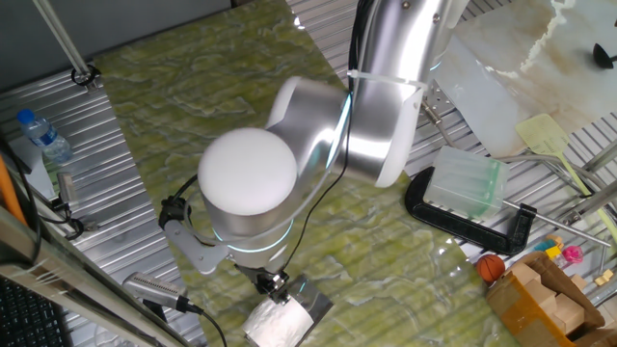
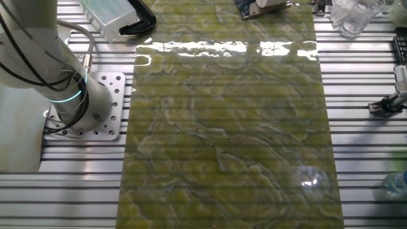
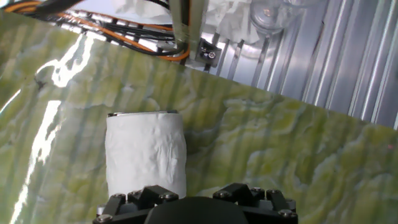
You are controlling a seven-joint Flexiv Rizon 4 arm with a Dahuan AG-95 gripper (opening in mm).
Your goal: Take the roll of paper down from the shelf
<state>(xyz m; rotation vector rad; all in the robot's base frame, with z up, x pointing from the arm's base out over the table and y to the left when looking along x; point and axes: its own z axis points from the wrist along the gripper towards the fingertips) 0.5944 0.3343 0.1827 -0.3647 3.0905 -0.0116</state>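
Roll of paper [image 3: 146, 155]: directly ahead of the fingers [image 1: 272, 282], on the shelf [image 1: 310, 294] above the green surface [image 3: 280, 143]; fingers hold nothing; removal apparently outstanding.

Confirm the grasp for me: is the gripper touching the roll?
Cannot tell. One fixed view puts the gripper right over the roll, but no view shows whether its fingertips touch it.

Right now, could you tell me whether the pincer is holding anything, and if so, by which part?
It is holding nothing. The roll of paper sits just ahead of the pincer, but the fingertips do not hold it.
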